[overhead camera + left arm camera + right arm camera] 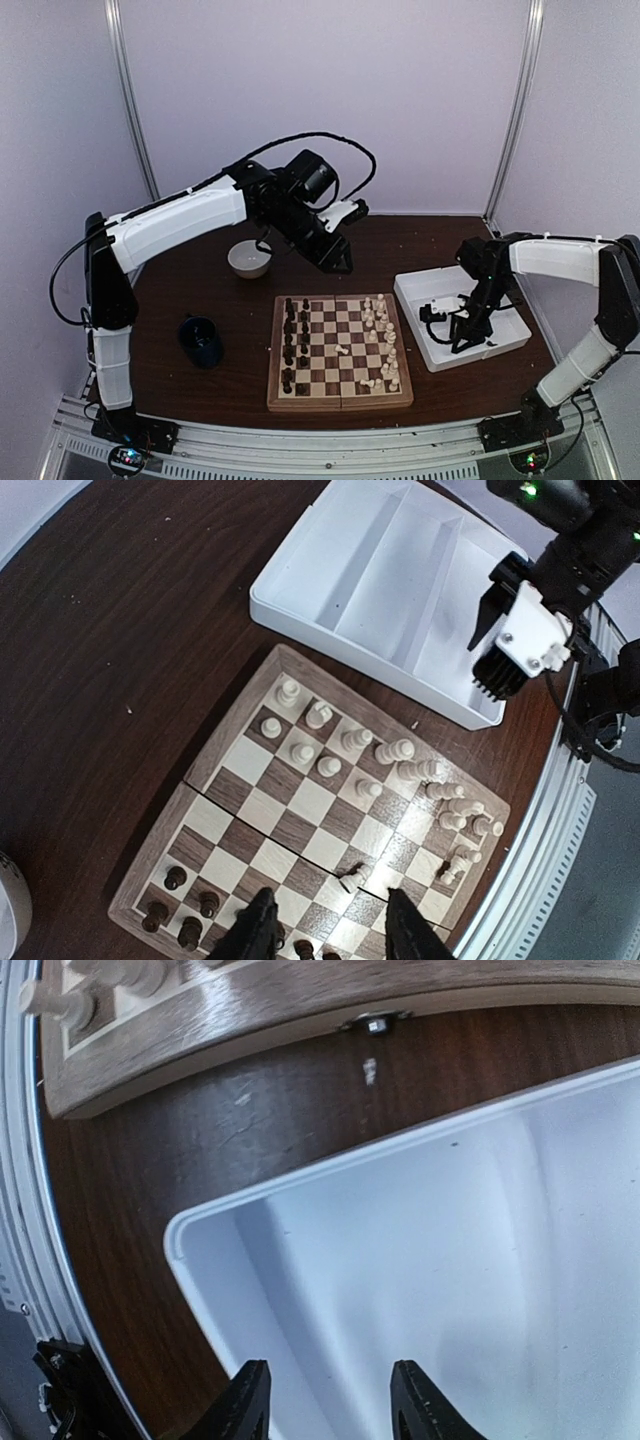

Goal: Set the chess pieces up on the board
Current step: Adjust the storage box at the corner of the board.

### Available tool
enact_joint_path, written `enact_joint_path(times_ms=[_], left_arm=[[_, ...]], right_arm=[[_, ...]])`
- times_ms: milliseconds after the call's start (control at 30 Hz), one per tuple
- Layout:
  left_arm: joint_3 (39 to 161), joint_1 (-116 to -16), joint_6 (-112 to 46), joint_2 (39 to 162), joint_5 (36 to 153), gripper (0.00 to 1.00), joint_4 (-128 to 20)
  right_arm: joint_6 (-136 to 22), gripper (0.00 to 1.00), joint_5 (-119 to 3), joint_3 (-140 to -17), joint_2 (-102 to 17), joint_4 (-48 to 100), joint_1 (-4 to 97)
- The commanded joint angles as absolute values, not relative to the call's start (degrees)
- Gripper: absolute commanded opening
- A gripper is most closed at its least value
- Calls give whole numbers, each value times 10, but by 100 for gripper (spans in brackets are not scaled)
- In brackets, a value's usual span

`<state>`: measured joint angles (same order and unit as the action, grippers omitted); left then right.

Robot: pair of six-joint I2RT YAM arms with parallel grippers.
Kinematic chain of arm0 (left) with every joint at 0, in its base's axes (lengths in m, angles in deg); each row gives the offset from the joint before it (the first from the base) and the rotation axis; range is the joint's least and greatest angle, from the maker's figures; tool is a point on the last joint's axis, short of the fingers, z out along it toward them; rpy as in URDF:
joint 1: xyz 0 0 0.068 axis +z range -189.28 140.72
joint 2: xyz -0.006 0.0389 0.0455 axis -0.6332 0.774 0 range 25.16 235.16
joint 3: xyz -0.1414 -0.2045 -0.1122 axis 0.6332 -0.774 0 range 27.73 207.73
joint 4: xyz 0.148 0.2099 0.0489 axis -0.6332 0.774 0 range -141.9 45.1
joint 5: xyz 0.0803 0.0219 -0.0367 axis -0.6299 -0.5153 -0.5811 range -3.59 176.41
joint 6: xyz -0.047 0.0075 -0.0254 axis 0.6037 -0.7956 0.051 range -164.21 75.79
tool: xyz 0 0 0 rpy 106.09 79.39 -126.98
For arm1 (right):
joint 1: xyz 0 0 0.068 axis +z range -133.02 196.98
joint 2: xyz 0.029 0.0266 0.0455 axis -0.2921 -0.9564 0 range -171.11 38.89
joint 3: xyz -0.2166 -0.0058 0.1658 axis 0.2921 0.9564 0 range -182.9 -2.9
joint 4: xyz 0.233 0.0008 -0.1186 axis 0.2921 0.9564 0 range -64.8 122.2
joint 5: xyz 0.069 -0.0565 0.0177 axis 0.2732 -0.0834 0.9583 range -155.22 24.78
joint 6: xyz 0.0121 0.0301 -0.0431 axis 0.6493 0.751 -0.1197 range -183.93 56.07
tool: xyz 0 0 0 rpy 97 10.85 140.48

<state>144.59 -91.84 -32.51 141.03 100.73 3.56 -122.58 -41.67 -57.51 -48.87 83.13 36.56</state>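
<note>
1. The left gripper [325,925] hangs high above the board [200,770], its fingers apart with nothing between them. The right gripper [325,1400] is off the board's right side, over the tray [350,655], fingers likewise apart and empty.
2. One toppled piece [352,878], cream, lies near the board's middle and probably comes next. Descend straight, pinch its waist lightly, and stand it on a right-side square clear of its neighbours.
3. Counts:
   - one board, one tray, one bowl [249,258], one mug [202,340]
   - about sixteen cream pieces [395,750] on the board's right half
   - dark pieces [290,345] along its left edge, too bunched to count
</note>
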Motion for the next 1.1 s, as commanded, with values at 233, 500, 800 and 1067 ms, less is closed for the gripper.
enact_joint_path(times_ms=[233, 500, 800, 1067], left_arm=[[1418, -912, -322, 1415, 1030, 37, -9], [1399, -910, -321, 1398, 1028, 37, -6], [1362, -911, -309, 1380, 1037, 37, -31], [1370, -910, -313, 1391, 1047, 36, -38]], right_arm=[[-1234, 44, -459, -557, -442, 873, 408], [-1201, 41, -416, -703, -601, 873, 338], [-1176, 41, -410, -670, -554, 825, 339], [-1207, 39, -457, -634, -543, 812, 339]])
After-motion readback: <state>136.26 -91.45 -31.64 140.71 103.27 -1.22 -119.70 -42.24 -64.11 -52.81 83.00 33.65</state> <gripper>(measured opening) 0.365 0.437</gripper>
